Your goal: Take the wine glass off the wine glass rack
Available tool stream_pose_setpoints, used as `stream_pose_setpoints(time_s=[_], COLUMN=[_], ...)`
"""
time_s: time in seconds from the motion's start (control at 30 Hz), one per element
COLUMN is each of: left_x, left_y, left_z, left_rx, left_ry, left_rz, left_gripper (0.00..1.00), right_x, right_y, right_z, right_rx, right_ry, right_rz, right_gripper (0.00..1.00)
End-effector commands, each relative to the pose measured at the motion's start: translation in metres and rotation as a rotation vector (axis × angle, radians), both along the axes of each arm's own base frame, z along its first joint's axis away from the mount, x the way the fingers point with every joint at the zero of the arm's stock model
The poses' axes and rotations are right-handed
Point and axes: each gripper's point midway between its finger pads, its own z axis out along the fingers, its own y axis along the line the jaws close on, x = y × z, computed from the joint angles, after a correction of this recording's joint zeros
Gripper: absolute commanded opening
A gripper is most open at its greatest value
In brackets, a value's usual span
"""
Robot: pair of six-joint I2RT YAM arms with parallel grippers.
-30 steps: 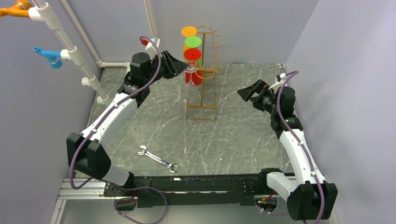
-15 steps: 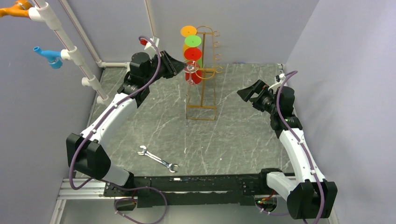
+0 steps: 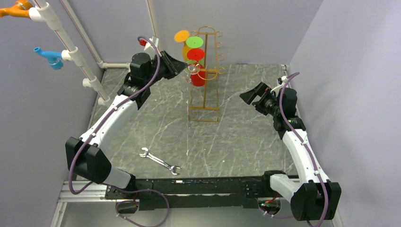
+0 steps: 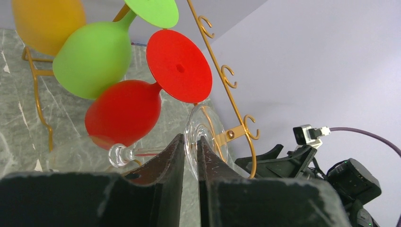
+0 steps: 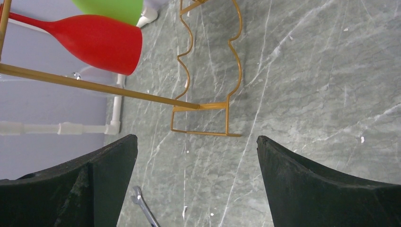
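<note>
The gold wire wine glass rack [image 3: 206, 92] stands at the back middle of the table, holding an orange glass [image 4: 47, 23], a green one [image 4: 92, 59] and a red one [image 4: 124, 113]. A clear wine glass [image 4: 208, 137] hangs at the rack's lowest left hook. Its round foot is pinched between the fingers of my left gripper [image 4: 190, 142], which is shut on it. From above, my left gripper [image 3: 182, 67] sits just left of the rack. My right gripper [image 3: 249, 94] hovers open to the right, facing the rack's base [image 5: 201, 130], nothing between its fingers.
A steel wrench [image 3: 159, 161] lies on the marble table near the front. A white pipe frame [image 3: 71, 49] with a blue fitting [image 3: 49, 57] runs along the left wall. Grey walls close in the back and right.
My left gripper has closed onto the clear glass's foot and drawn slightly up and left. The orange glass's foot has swung left. The right arm has barely moved.
</note>
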Motion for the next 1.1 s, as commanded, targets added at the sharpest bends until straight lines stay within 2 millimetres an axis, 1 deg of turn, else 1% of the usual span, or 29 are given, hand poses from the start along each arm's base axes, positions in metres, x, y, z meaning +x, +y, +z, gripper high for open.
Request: stream_pose_setpoints(time_s=[0.0,0.13,0.37,0.4,0.57,0.8,0.93,1.07], left_x=[-0.013,-0.015,-0.018,-0.019,-0.019,-0.018,-0.019,-0.019], left_y=[0.003,0.006,0.008,0.008,0.008,0.013,0.019,0.027], left_z=[0.047,0.052,0.058,0.058,0.058,0.063,0.070,0.073], left_rx=[-0.064,-0.089,-0.113,-0.115,-0.126,-0.171,-0.218,-0.254], left_ry=[-0.077,-0.065,-0.066,-0.064,-0.060,-0.047,-0.042,-0.027], left_rz=[0.004,0.022,0.028,0.027,0.028,0.061,0.092,0.130], left_gripper=[0.15,0.10,0.06,0.05,0.00,0.00,0.00,0.00], right_x=[0.005,0.006,0.005,0.007,0.007,0.008,0.008,0.008], right_y=[-0.002,-0.001,-0.002,-0.008,-0.009,-0.008,-0.008,-0.008], right_z=[0.014,0.013,0.009,0.009,0.007,0.003,0.002,0.002], right_rx=[-0.003,-0.002,-0.001,-0.001,0.000,0.007,0.011,0.014], right_ry=[-0.032,-0.026,-0.016,-0.016,-0.014,-0.001,0.004,0.005], right_rz=[-0.009,-0.009,-0.011,-0.028,-0.033,-0.035,-0.033,-0.035], right_gripper=[0.98,0.98,0.98,0.98,0.98,0.98,0.98,0.98])
